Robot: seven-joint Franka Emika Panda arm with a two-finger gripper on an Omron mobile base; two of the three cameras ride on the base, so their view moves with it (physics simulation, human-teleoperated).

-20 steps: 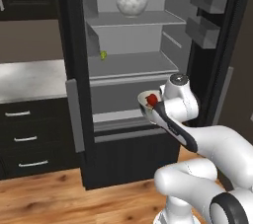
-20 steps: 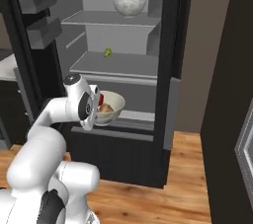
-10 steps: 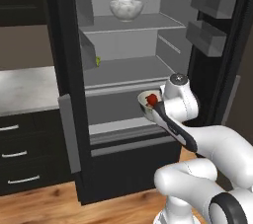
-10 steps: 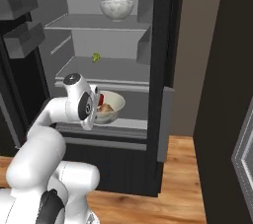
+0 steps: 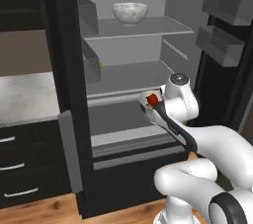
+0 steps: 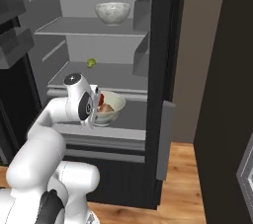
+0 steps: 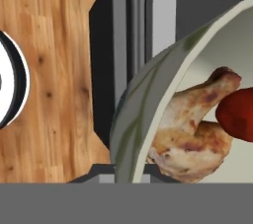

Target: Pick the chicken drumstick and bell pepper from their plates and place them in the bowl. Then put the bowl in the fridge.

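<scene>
Open fridge [image 5: 148,45] stood straight ahead of us, grey shelves bare but for a marbled bowl [image 5: 130,13] on the top shelf [image 5: 163,26] and a small green item [image 6: 91,62] on the middle shelf [image 6: 113,75]. Wood floor [image 6: 183,178] below; dark drawers [image 5: 20,168] off to the left.

We noted the bowl [image 6: 109,107] held up at the fridge mouth, in front of the lower shelf [image 5: 118,119] and a little above it. The gripper [image 6: 94,112] sat at the bowl's near rim, fingers pressed tight together on that rim as best we could judge; the tips themselves were hidden in the hand view. Drumstick [image 7: 192,129] and pepper [image 7: 237,114] both lay inside the bowl, touching each other, so we took the loading step as done.

Key relation: the lower shelf lay forward of the bowl and slightly beneath it, with the bowl hanging off the far side of the fingers, toward the fridge. In the hand view the bowl showed strongly tilted, though that view rolls with the hand; from the right base view it looked near level.

Our judgement: what remained was a straight push inward, then a small drop onto the shelf, then release. Risk we saw: the bowl's far rim catching the shelf's front lip if the approach ran low.
</scene>
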